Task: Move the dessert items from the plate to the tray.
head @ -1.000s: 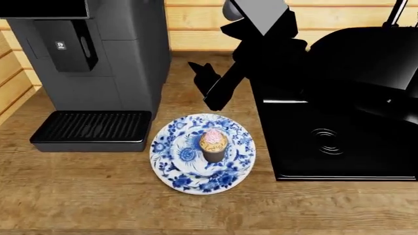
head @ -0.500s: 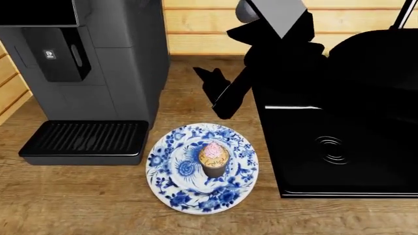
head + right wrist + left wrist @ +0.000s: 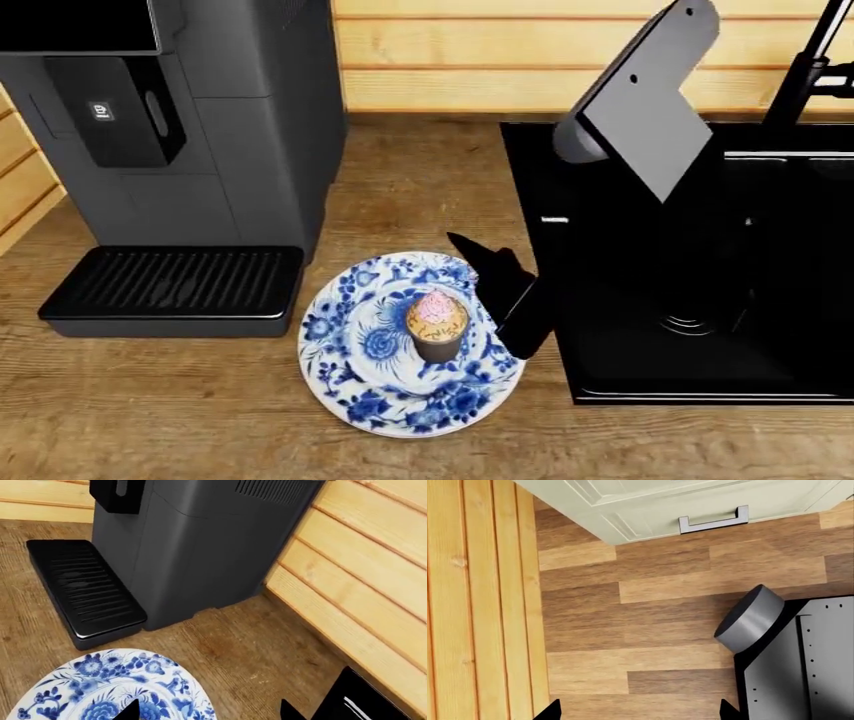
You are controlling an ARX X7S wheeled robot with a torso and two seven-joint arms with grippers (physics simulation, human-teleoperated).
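Note:
A dark-wrapped cupcake with pink frosting (image 3: 437, 322) stands upright in the middle of the blue-and-white floral plate (image 3: 350, 350) on the wooden counter. My right gripper (image 3: 497, 296) hangs open over the plate's right rim, just right of the cupcake and not touching it. In the right wrist view the right gripper (image 3: 210, 712) has wide-spread tips with nothing between them, and the plate (image 3: 100, 690) lies under one tip. My left gripper (image 3: 639, 712) is open and empty over a wooden floor, outside the head view. The tray is out of view.
A dark grey coffee machine (image 3: 200, 120) with a black drip grate (image 3: 174, 285) stands left of the plate. A black sink basin (image 3: 681, 270) lies close on the right, with my grey forearm (image 3: 647, 100) above it. A plank wall (image 3: 441, 60) runs behind.
My right gripper has come down and forward from behind the plate to its right rim beside the cupcake. The cupcake and plate have stayed put.

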